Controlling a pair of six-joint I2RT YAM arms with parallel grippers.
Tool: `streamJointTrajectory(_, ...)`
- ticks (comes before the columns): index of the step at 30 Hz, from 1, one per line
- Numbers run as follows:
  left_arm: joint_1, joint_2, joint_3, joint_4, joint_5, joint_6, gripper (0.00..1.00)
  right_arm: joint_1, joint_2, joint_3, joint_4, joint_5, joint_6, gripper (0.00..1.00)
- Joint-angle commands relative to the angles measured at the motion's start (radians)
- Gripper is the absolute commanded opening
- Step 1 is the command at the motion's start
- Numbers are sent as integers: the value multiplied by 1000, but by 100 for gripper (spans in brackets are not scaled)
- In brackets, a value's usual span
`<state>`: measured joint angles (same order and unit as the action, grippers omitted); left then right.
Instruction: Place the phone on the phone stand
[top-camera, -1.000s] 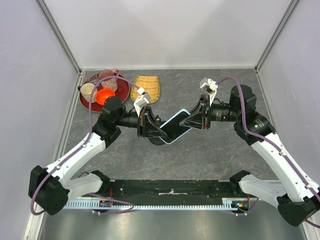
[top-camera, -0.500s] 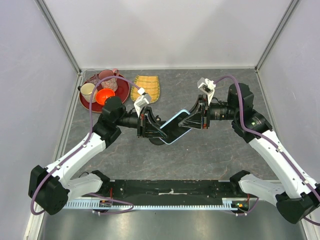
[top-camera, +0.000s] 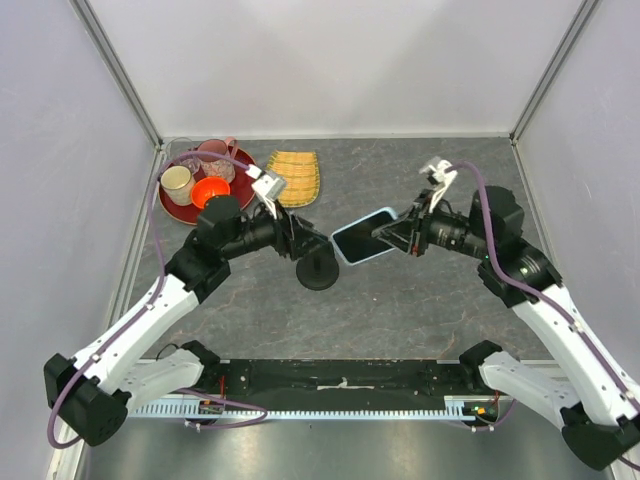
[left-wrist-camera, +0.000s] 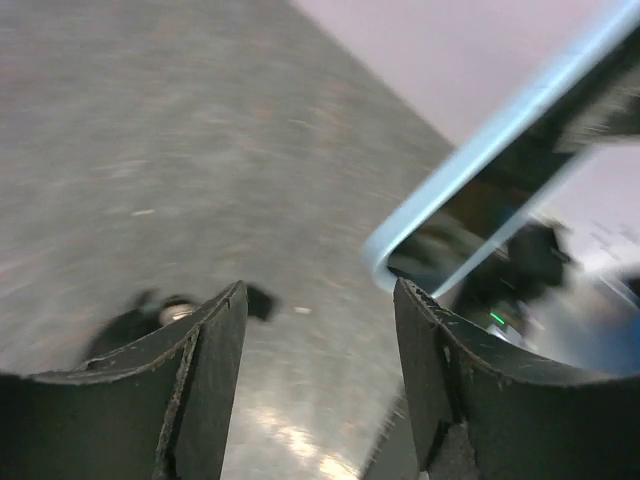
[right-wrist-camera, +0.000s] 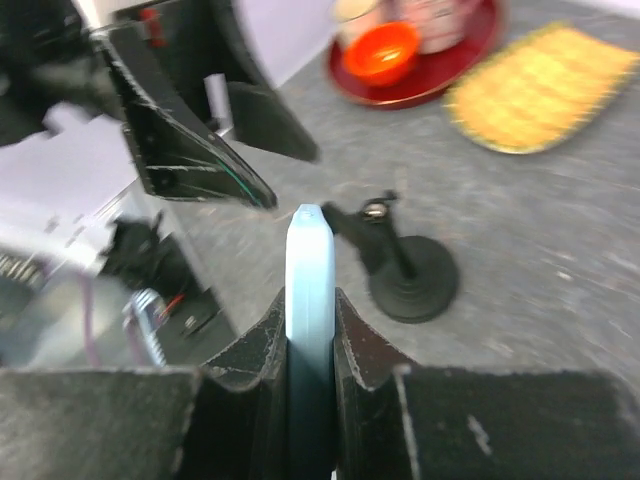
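Note:
The phone (top-camera: 362, 237), black-screened with a light blue edge, hangs tilted above the table, and my right gripper (top-camera: 388, 238) is shut on its right end. In the right wrist view the phone's edge (right-wrist-camera: 309, 250) is pinched between my right gripper's (right-wrist-camera: 310, 298) jaws. The black phone stand (top-camera: 318, 271) stands on the table just below and left of the phone, its disc base (right-wrist-camera: 414, 280) and clamp head showing. My left gripper (top-camera: 312, 243) is open beside the stand's top, apart from the phone. Nothing lies between my left gripper's (left-wrist-camera: 320, 290) fingers; the phone's corner (left-wrist-camera: 470, 165) is ahead to the right.
A red tray (top-camera: 243, 188) with cups and an orange bowl (top-camera: 210, 190) sits at the back left, with a yellow woven mat (top-camera: 295, 176) beside it. Grey walls enclose the table on three sides.
My left gripper has opened, let go of the phone and drawn back to the left. The right gripper now holds the phone alone, shifted slightly right, and the stand is uncovered.

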<state>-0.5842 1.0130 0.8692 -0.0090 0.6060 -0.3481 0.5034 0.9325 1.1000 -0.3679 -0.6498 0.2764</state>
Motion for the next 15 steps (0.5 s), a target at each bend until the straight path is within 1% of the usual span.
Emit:
streamJointTrajectory(1, 3, -13, 100, -244, -629, 127, 67, -3, -141, -18, 40, 465, 118, 0)
streamJointTrajectory(2, 1, 1, 120, -261, -621, 135, 64, -3, -149, -19, 18, 519, 118, 0)
streamJointTrajectory(3, 1, 24, 129, -297, -612, 136, 63, -2, -152, -12, 3, 586, 112, 0)
streamJointTrajectory(5, -12, 45, 158, -341, -571, 158, 64, -3, -150, 7, -35, 633, 96, 0)
streamJointTrajectory(7, -67, 47, 168, -391, -638, 155, 70, -2, -149, 18, -42, 635, 83, 0)
streamJointTrajectory(8, -80, 42, 153, -397, -696, 149, 71, -3, -150, 26, -43, 630, 67, 0)
streamJointTrajectory(9, -92, 33, 142, -407, -724, 124, 73, -3, -149, 29, -42, 616, 61, 0)
streamJointTrajectory(11, -114, 12, 117, -414, -762, 98, 72, -3, -149, 34, -42, 615, 53, 0)
streamJointTrajectory(12, -123, 6, 113, -420, -781, 60, 71, -3, -146, 34, -40, 613, 49, 0)
streamJointTrajectory(13, -146, 3, 111, -439, -801, 48, 69, -3, -144, 32, -40, 610, 47, 0)
streamJointTrajectory(15, -175, 4, 110, -453, -834, 46, 67, -3, -144, 24, -32, 604, 47, 0)
